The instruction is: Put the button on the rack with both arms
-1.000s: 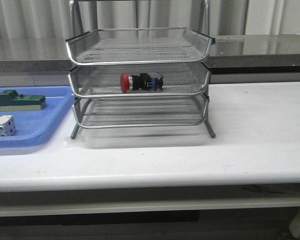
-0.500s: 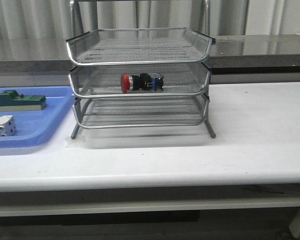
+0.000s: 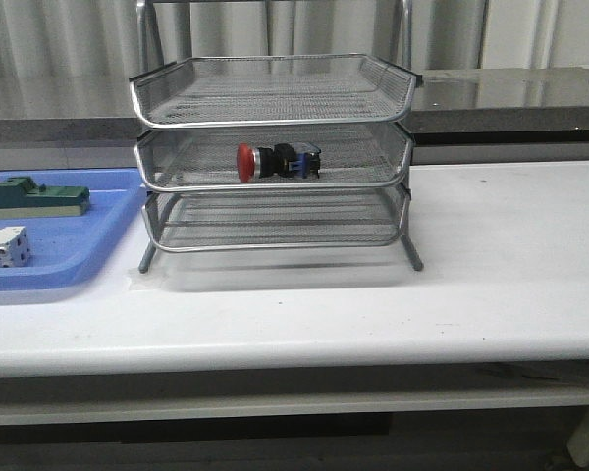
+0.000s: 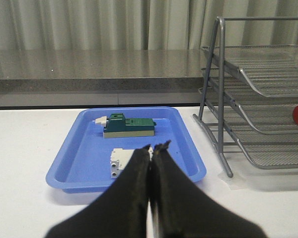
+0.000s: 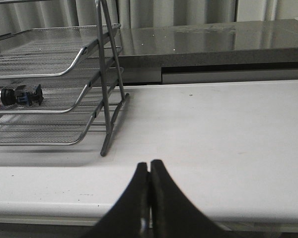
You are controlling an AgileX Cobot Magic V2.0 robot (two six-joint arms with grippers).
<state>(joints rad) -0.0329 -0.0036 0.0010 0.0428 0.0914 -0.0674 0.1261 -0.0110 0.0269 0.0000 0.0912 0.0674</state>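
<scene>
Blue plastic tray (image 3: 98, 201) is seen at far left on the white surface (image 3: 491, 255); a green block-shaped component (image 3: 36, 197) and a white boxy component (image 3: 2, 246) lie in it. Just beside it, the three-tier wire-mesh rack (image 3: 275, 157) is stood on thin legs. The button (image 3: 278, 161) is found in the middle tier, on its side, red head pointing left, blue-black block to the right, set near the tier's front rim.

Neither arm is seen from the front. In the wrist views the left gripper (image 4: 150, 151) is clenched on nothing, held low before the tray, and the right gripper (image 5: 149, 166) is likewise pressed closed and empty, over bare surface to the right of the rack.

Placement is judged done. What is left is best kept simple: both arms should be held well apart from the rack legs and rims, so that the light frame is not nudged and the button is not rolled off its tier.
</scene>
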